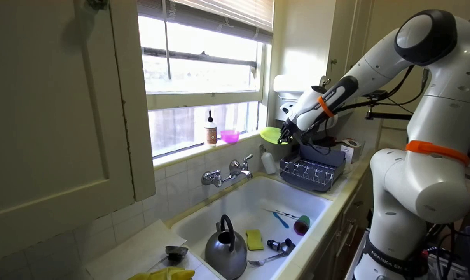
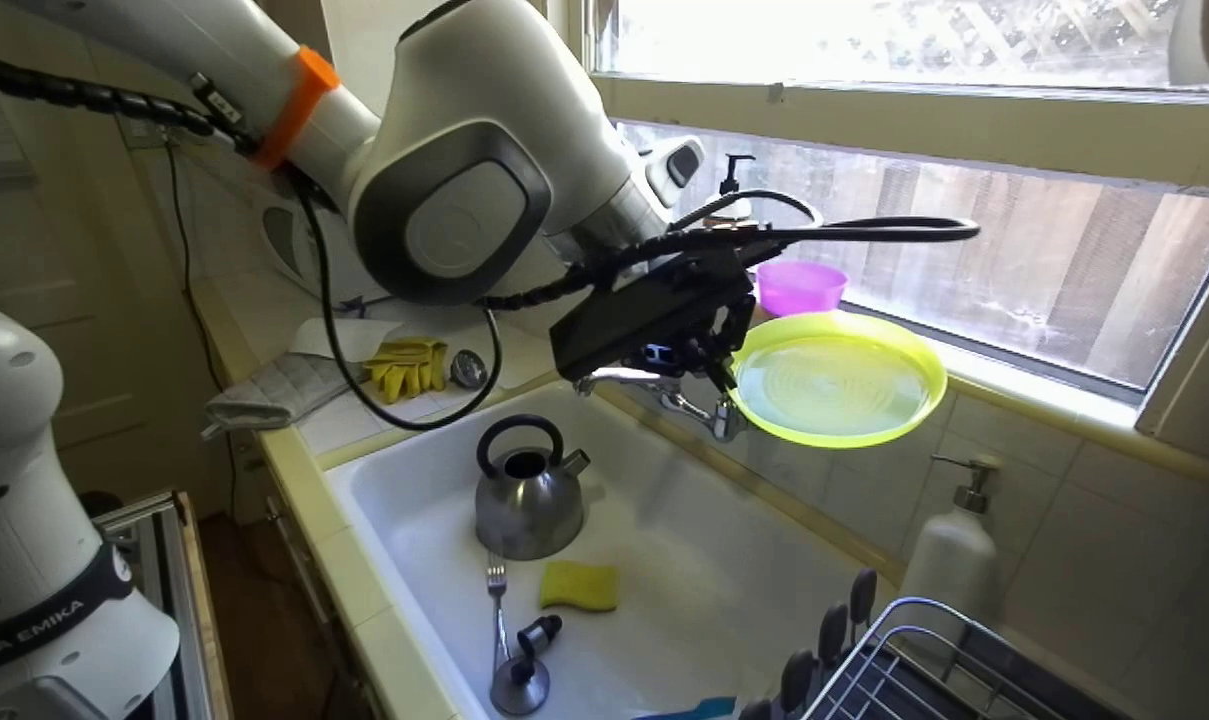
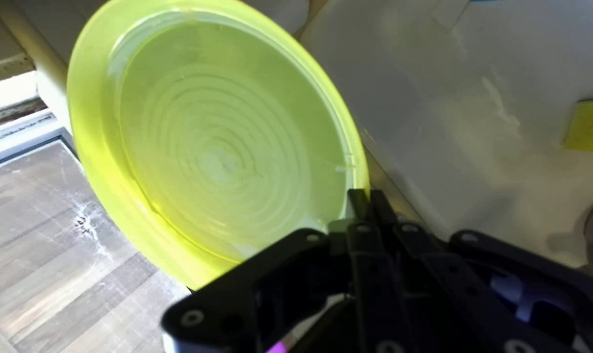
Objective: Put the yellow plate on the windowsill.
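Round lime plate (image 3: 218, 157), plastic, ringed with concentric ridges, hung in the air near the sill (image 1: 180, 156) | black gripper (image 3: 370, 200) was clamped on its rim | narrow white sill bore a pink bowl (image 1: 230, 136) and pump bottle (image 1: 210, 134) | below, glossy white sink (image 2: 724, 570) held a round-bellied metal kettle (image 2: 531, 510) and flat yellow sponge (image 2: 578, 586)
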You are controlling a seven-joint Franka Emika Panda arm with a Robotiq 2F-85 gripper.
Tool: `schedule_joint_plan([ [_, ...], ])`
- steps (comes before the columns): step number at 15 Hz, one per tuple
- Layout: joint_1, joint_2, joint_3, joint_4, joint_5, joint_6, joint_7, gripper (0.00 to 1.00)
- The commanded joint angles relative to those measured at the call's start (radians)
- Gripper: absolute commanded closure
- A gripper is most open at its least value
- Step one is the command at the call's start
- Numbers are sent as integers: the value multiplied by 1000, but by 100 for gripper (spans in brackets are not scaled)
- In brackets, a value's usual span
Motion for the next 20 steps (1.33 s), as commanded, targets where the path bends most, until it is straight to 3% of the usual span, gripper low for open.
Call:
schedule_joint_plan([
  [1,60,-32,-63,28,40,-57,-48,99],
  [2,86,-52,-93,49,48,-81,-67,96],
  [8,74,-39,-67,38,46,-78,-56,96],
  [13,119,-12,-121,114,79,-115,-73,99],
  [20,330,-38,-304,219,115,-207,-165,99],
])
